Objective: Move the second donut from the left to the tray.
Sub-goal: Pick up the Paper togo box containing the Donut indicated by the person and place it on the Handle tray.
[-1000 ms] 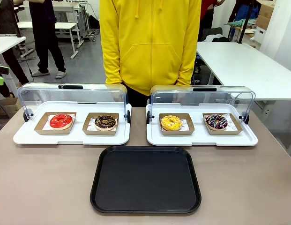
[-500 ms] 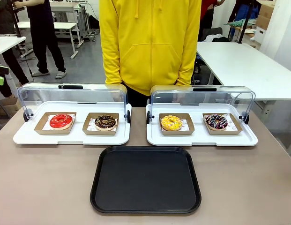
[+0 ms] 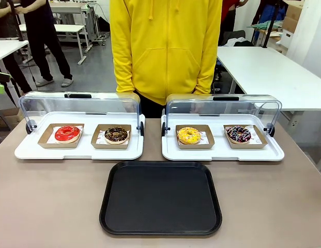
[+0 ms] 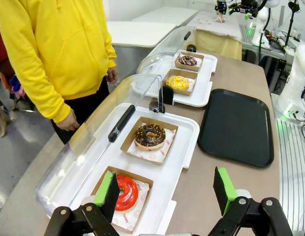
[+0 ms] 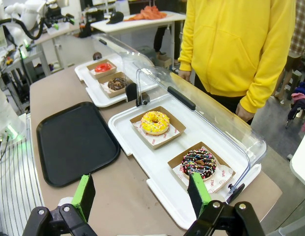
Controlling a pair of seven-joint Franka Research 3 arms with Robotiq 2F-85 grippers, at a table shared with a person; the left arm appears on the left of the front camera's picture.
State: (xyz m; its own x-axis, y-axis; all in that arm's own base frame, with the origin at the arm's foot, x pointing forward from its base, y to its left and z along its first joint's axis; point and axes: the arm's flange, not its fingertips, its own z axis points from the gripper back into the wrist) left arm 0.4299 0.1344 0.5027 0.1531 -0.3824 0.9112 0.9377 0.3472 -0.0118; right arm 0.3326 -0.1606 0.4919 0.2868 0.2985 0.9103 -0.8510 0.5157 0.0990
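Left gripper point(image 4: 167, 192) is spread wide open with nothing between its green pads point(image 4: 109, 189), looking down over the left end of the left white tray point(image 3: 77, 152). Right gripper point(image 5: 141, 194) is the same deal, wide open and holding nothing, above the right end of the right white tray point(image 3: 222, 153). The second donut from the left point(image 3: 116, 134) sits in its brown cardboard holder point(image 3: 101, 142) on the right half of that left white tray, near its right edge, with the red donut point(image 3: 67, 133) beside it on the left half. The clear lid point(image 3: 77, 103) is flipped up along the tray's far edge. The other white tray carries a yellow donut point(image 3: 188, 135) on its left half and a multicoloured-sprinkle donut point(image 3: 238, 134) on its right half, lid up too. The tray point(image 3: 160, 199), the big black one, lies at the middle of the table's point(image 3: 46, 206) near edge, just in front of both white trays and not touching them. A person in a yellow hoodie point(image 3: 165, 46) stands at the far edge, arms down.
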